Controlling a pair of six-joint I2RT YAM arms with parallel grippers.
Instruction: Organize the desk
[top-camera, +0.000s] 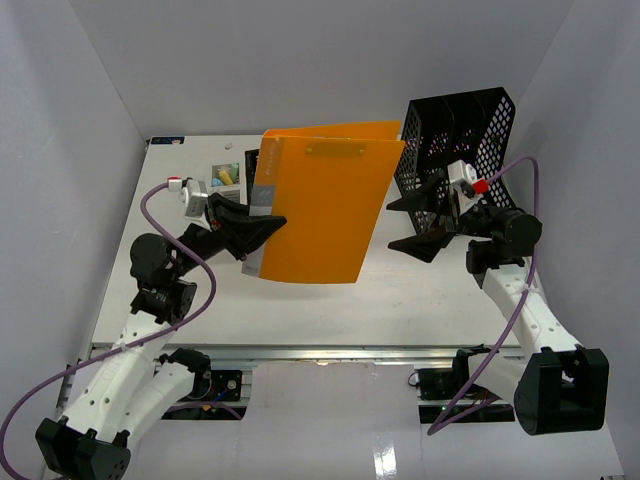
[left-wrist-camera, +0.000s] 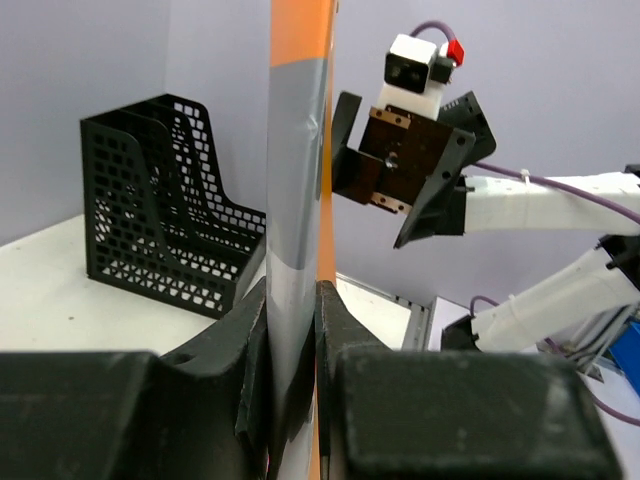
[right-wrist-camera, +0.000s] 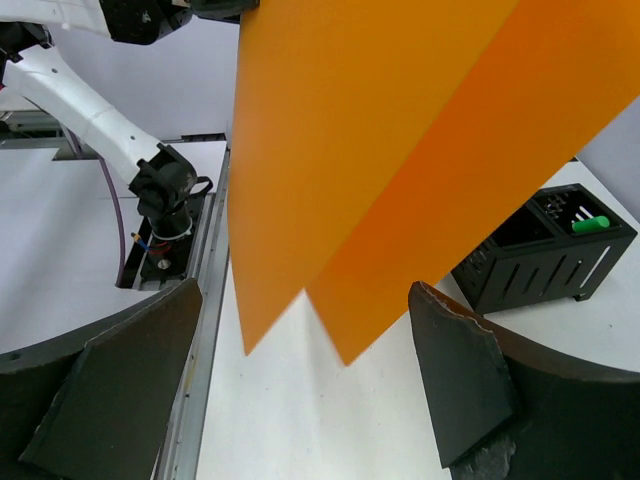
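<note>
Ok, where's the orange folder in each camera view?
Top view: the orange folder, mid-picture, in the left hand.
Left wrist: the folder is edge-on, a vertical strip at centre.
Right wrist: the folder fills the upper middle and right.
Shared landmark: black file rack, right of the folder from above, left of it from the left wrist; missing from the right wrist.

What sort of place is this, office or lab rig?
Likely a lab test cell staged as an office: white desk boxed in by plain walls, with an orange folder and black mesh file rack as props.
</note>
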